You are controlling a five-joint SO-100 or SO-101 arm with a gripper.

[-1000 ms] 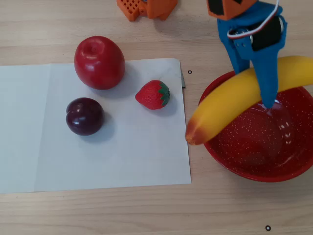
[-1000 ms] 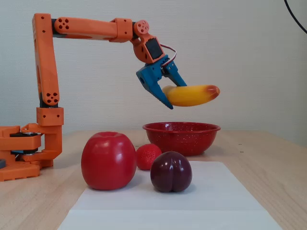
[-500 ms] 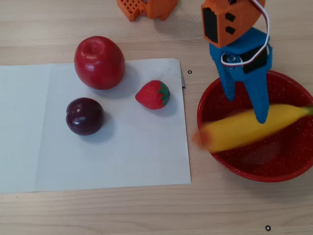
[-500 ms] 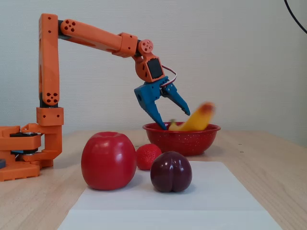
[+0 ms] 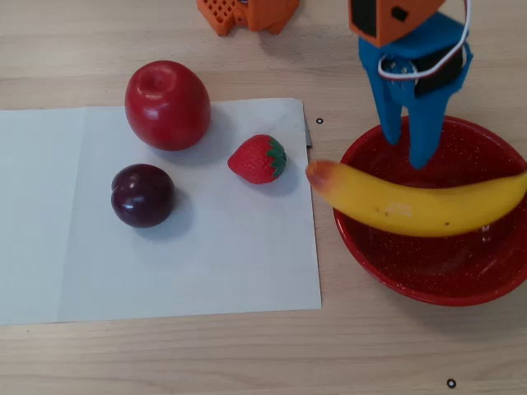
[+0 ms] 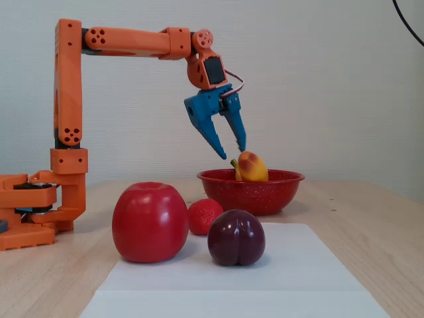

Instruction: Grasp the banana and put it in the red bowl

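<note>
Tabletop [image 5: 99, 49] is light wood, with a white paper sheet [image 5: 189, 263] on its left part in the overhead view. Red bowl [image 5: 428, 288] sits right of the sheet, just off its edge. Banana [image 5: 412, 202] lies across the bowl, long axis roughly left-right in the overhead view; orange-red end points left and sticks out past the bowl rim toward the sheet, other end runs to the right frame edge. In the fixed view the banana [image 6: 250, 167] is seen end-on above the bowl [image 6: 252, 192].

My end effector [image 5: 409, 151] hangs above the bowl's far side, tips pointing down, just behind the banana's middle. Jaws parted, gripping nothing; fixed view shows it [image 6: 233, 152] clear of the fruit, just above.

On the sheet: apple [image 5: 167, 104], plum [image 5: 142, 195], strawberry [image 5: 258, 159], the strawberry nearest the banana's orange end. None lies between my end effector and the bowl.
</note>
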